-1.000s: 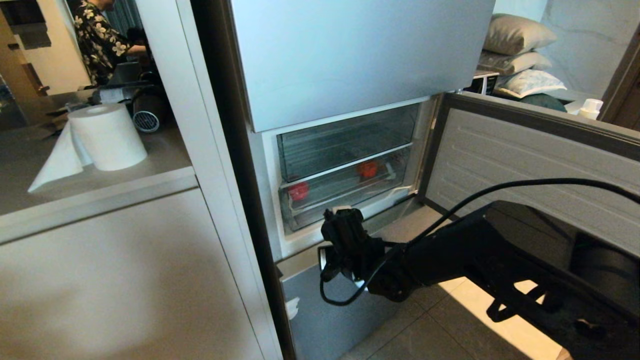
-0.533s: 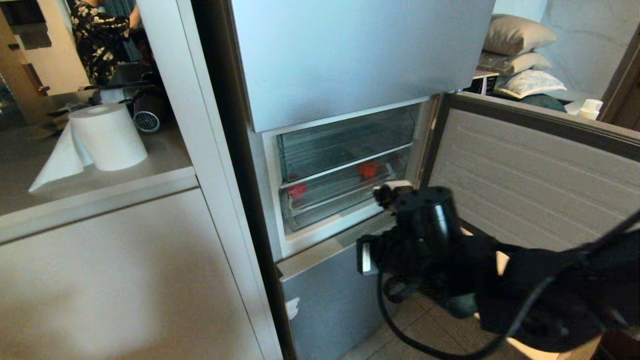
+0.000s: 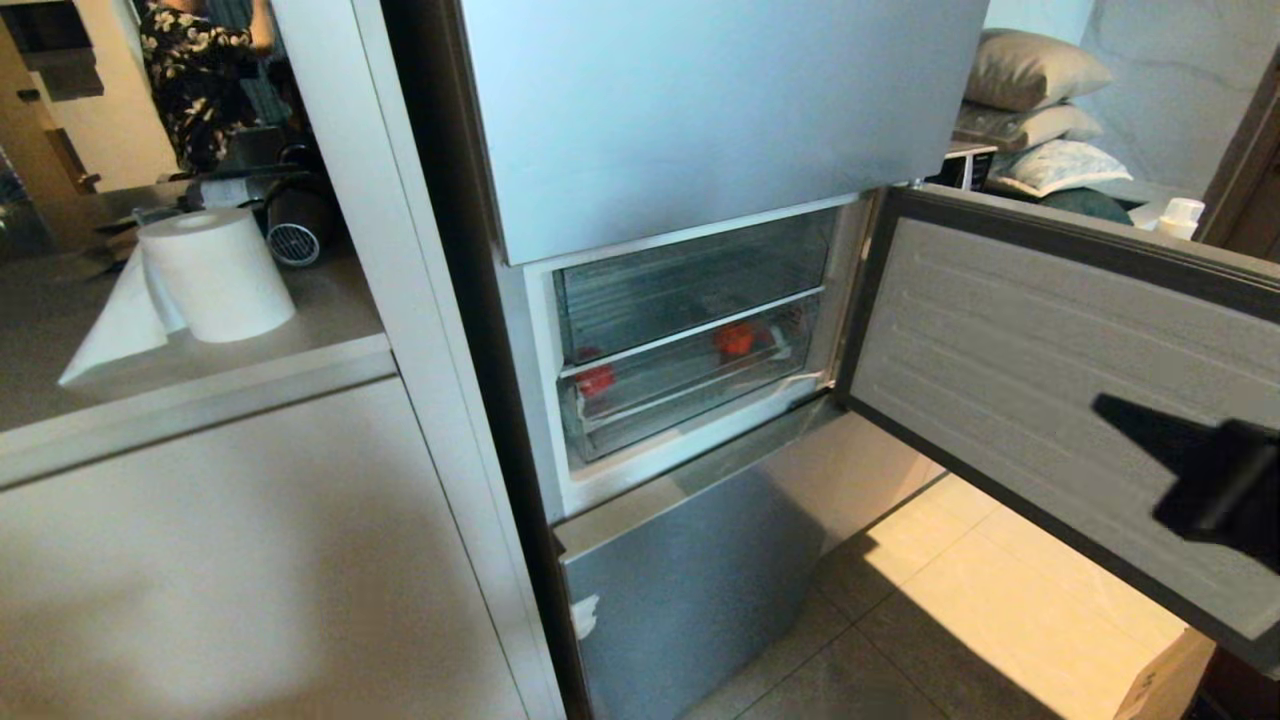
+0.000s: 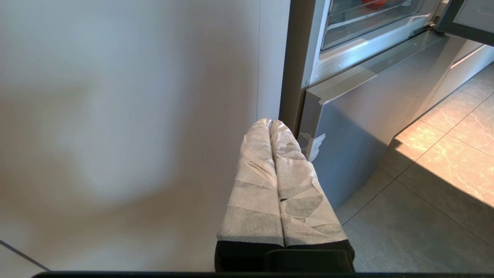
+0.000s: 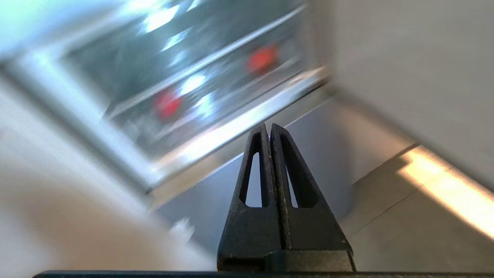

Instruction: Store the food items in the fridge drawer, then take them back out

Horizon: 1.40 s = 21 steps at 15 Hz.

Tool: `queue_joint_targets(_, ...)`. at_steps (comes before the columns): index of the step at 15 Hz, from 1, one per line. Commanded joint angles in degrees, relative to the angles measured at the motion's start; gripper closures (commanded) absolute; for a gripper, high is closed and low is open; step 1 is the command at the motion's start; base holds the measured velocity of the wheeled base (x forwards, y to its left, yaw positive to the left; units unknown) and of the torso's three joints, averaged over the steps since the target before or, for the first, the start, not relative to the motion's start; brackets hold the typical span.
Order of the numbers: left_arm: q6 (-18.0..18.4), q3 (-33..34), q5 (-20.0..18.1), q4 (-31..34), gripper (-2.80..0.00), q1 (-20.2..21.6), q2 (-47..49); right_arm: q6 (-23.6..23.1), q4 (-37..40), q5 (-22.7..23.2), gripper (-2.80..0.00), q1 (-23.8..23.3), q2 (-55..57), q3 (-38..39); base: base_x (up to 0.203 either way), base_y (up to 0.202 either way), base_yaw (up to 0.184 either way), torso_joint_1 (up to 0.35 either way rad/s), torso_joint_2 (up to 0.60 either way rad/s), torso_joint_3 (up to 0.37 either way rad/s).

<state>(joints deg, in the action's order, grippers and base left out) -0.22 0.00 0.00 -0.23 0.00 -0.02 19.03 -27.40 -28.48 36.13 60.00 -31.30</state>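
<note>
- Behind the clear front of the fridge drawer (image 3: 690, 385), pushed in, sit the food items: one red piece (image 3: 597, 381) at about 9 o'clock of the drawer, another (image 3: 736, 339) toward 2 o'clock.
- Off at 4 o'clock of the head view is the right hand (image 5: 270, 129), fingers pressed together and gripping nothing, well apart from the drawer.
- Low beside the white cabinet panel (image 4: 115, 116) hangs the left hand (image 4: 270, 123), its taped fingers together, empty.
- Risk: with the drawer shut, a reach straight for a piece would hit the clear front; it likely has to be pulled out first.
- Risk: the round pieces could roll on the ribbed floor if the drawer is jerked.
- Obstacle: the open fridge door (image 3: 1050, 330) stands at 3 o'clock, crowding the right arm's approach.
- Around: a paper towel roll (image 3: 215, 270) on the bench (image 3: 200, 350) at 10 o'clock, a person (image 3: 195, 70) beyond it, pillows (image 3: 1040, 90) at 1 o'clock.
</note>
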Motion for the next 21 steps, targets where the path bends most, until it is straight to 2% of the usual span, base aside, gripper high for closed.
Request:
queue_joint_targets(1, -0.04, 0.09, 0.00, -0.03, 0.00, 0.00, 0.02, -0.50, 1.08, -0.59, 0.00, -8.54, -16.62, 6.93, 0.000, 0.000, 0.000, 0.000, 0.00, 0.000)
queue_joint_targets(2, -0.04, 0.09, 0.00, -0.03, 0.00, 0.00, 0.02, -1.23, 1.84, 0.10, 0.00, -14.81, -18.69, 9.49, 0.000, 0.000, 0.000, 0.000, 0.00, 0.000)
queue_joint_targets(4, -0.04, 0.09, 0.00, -0.03, 0.00, 0.00, 0.02, -4.40, 3.09, 7.10, 0.00, -28.91, -22.70, 14.36, 0.000, 0.000, 0.000, 0.000, 0.00, 0.000)
queue_joint_targets(5, -0.04, 0.09, 0.00, -0.03, 0.00, 0.00, 0.02, -7.58, 4.87, 14.59, 0.00, -35.66, -26.25, 17.28, 0.000, 0.000, 0.000, 0.000, 0.00, 0.000)
queue_joint_targets(6, -0.04, 0.09, 0.00, -0.03, 0.00, 0.00, 0.02, -11.11, 8.10, 22.01, 0.00, -40.31, -30.80, 19.88, 0.000, 0.000, 0.000, 0.000, 0.00, 0.000)
queue_joint_targets(7, -0.04, 0.09, 0.00, -0.03, 0.00, 0.00, 0.02, -14.02, 12.69, 26.20, 0.00, -42.54, -35.22, 21.58, 0.000, 0.000, 0.000, 0.000, 0.00, 0.000)
queue_joint_targets(9, -0.04, 0.09, 0.00, -0.03, 0.00, -0.09, 0.02, -19.38, 21.52, 30.41, 0.00, -41.99, -42.73, 25.67, 0.000, 0.000, 0.000, 0.000, 0.00, 0.000)
queue_joint_targets(11, -0.03, 0.09, 0.00, -0.03, 0.00, 0.00, 0.02, -24.06, 25.35, 29.69, 0.00, -41.19, -44.04, 31.09, 0.000, 0.000, 0.000, 0.000, 0.00, 0.000)
queue_joint_targets(12, -0.04, 0.09, 0.00, -0.03, 0.00, 0.00, 0.02, -24.76, 27.54, 29.38, 0.00, -41.07, -44.01, 31.30, 0.000, 0.000, 0.000, 0.000, 0.00, 0.000)
queue_joint_targets(13, -0.02, 0.09, 0.00, -0.03, 0.00, 0.00, 0.02, -24.85, 27.92, 29.61, 0.00, -40.67, -44.05, 31.30, 0.000, 0.000, 0.000, 0.000, 0.00, 0.000)
queue_joint_targets(15, -0.04, 0.09, 0.00, -0.03, 0.00, 0.00, 0.02, -24.49, 27.93, 29.19, 0.00, -35.87, -44.68, 31.23, 0.000, 0.000, 0.000, 0.000, 0.00, 0.000)
queue_joint_targets(19, -0.04, 0.09, 0.00, -0.03, 0.00, 0.00, 0.02, -24.20, 27.88, 29.13, 0.00, -35.68, -58.34, 31.28, 0.000, 0.000, 0.000, 0.000, 0.00, 0.000)
queue_joint_targets(21, -0.04, 0.09, 0.00, -0.03, 0.00, 0.00, 0.02, -22.96, 27.78, 29.01, 0.00, -35.90, -60.25, 31.29, 0.000, 0.000, 0.000, 0.000, 0.00, 0.000)
